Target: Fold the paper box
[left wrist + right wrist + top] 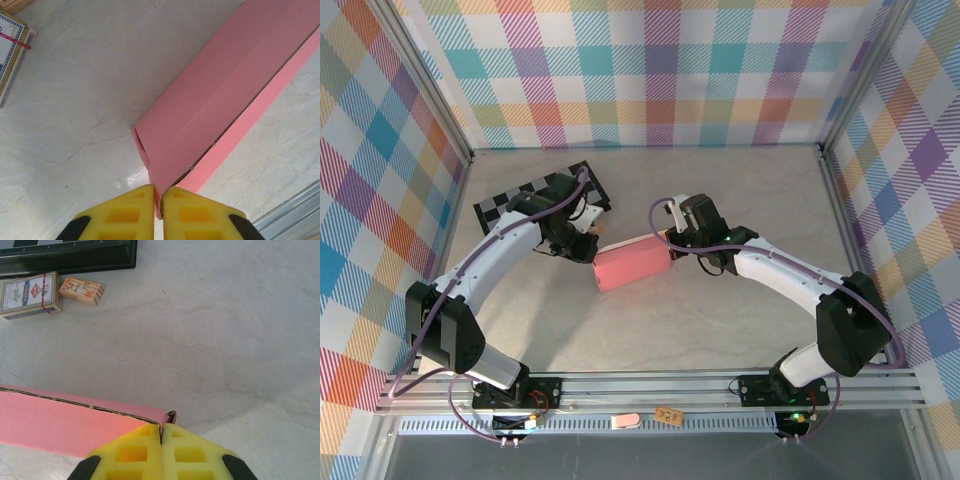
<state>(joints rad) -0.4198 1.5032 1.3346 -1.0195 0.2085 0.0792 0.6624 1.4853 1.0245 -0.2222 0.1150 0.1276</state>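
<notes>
At the centre of the surface is the paper box (630,265), a flat pink sleeve with its long side running from 9 to 3 o'clock. The left jaws are pinched tight on its thin edge at the 9 o'clock end. The right jaws are clamped on its corner at the 3 o'clock end. A checkered board (542,197) sits toward 10 o'clock.

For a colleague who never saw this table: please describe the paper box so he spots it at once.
Start from the pale table and look at its middle. The paper box sits there, held by the left gripper and right gripper. It is long and pink; the nearby board is checkered.
</notes>
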